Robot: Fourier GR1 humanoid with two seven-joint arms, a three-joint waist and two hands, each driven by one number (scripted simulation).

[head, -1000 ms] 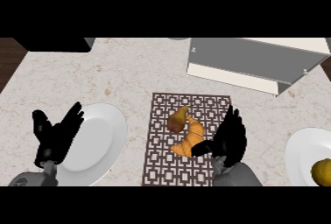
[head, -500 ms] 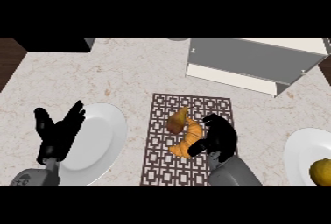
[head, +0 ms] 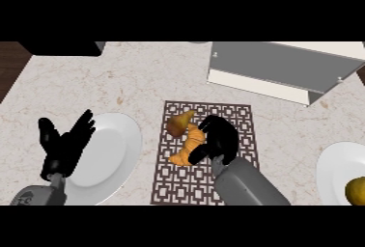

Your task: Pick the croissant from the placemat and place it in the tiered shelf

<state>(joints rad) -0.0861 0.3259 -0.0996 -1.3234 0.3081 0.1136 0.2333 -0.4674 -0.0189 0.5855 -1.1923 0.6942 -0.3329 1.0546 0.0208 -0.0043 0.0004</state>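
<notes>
Moved in since the earlier frames: right hand (head: 217,139), from beside the croissant (head: 185,140) to right against it, fingers now curled round its right flank.

Far left — left hand (head: 63,144), open, fingers straight and spread upward, resting over the left rim of a white plate (head: 114,149); same pose as before.

Just right of that plate, a dark brown placemat (head: 235,113) with a pale lattice pattern. On it, toward the left half, the golden croissant, lying lengthwise with a small brown pear against its end toward the counter's far side. Still down on the mat, not lifted. Right hand touching the pastry along its right side, black fingers wrapped at its middle, grey forearm entering from the lower edge.

Beyond the mat, upper right — grey tiered shelf (head: 285,65) with a white lower level, well apart from the croissant.

Far right edge, a second white plate (head: 331,169), partly cut off, holding a yellow-green fruit (head: 357,189).

All on a pale marbled counter (head: 121,77).
</notes>
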